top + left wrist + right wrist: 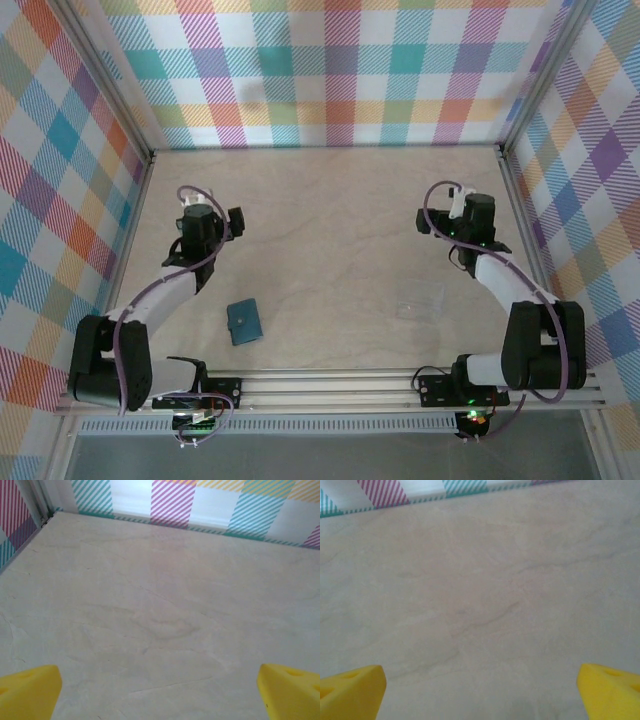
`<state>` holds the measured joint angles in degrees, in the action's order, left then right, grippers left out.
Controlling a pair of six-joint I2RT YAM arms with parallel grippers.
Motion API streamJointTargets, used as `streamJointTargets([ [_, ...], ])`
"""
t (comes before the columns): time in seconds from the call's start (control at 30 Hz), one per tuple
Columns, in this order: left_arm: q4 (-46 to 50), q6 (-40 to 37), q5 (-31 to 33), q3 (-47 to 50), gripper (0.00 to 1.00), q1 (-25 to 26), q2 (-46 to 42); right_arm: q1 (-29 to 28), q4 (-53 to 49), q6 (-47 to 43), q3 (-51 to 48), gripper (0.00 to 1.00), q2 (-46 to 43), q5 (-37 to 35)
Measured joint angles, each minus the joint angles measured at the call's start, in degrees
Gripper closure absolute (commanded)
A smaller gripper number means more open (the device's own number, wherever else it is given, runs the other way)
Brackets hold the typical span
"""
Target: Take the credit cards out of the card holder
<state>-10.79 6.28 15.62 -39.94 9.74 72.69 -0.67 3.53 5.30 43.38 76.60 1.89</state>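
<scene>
The card holder point(243, 322) is a small dark teal wallet lying shut on the table, near the front and left of centre. The credit cards are hidden. My left gripper point(207, 214) hovers over the table behind and to the left of the card holder, well apart from it. In the left wrist view the left gripper point(160, 695) is open, its yellow fingertips point(27, 690) wide apart over bare table. My right gripper point(468, 213) is on the right side, far from the card holder. The right gripper point(480, 692) is open too, with nothing between its fingertips point(350, 690).
A faint, clear, flat rectangular thing point(420, 300) lies on the table at the front right. Checked walls point(330, 70) close in the beige table point(330, 220) at the back and both sides. A metal rail point(330, 385) runs along the front by the arm bases.
</scene>
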Motion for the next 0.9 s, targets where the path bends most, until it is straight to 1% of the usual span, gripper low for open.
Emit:
streamJointTargets([
  [0.13,9.1,4.8,-1.6,-4.4,0.0,1.7,-0.5,0.0,-13.2,3.8,4.8,0.15,-0.6,2.5],
  [0.3,20.5,9.7,-6.9,-9.0,0.01,4.6,1.7,0.0,-28.4,8.1,8.7,0.21,-0.8,5.3],
  [0.4,25.9,11.7,-10.3,-11.6,0.01,7.2,4.0,0.0,-35.8,10.4,9.4,0.27,-1.5,5.3],
  [0.43,27.5,12.2,-11.2,-12.5,0.01,8.3,4.9,0.0,-37.9,11.4,9.6,0.29,-1.7,5.2],
  [0.57,33.7,13.2,-15.6,-17.3,0.02,13.3,10.3,0.0,-45.3,15.6,9.6,0.45,-3.5,4.8],
  [0.67,36.7,14.0,-18.2,-20.5,0.03,16.6,13.9,0.0,-48.6,19.4,9.1,0.51,-6.4,3.8],
  [0.83,40.9,16.2,-21.3,-26.9,0.08,22.5,19.4,0.0,-51.6,26.1,5.1,0.51,-14.4,2.0],
  [0.9,42.0,17.2,-22.3,-30.4,0.12,26.0,22.2,0.0,-52.3,28.7,2.4,0.5,-17.7,1.2],
])
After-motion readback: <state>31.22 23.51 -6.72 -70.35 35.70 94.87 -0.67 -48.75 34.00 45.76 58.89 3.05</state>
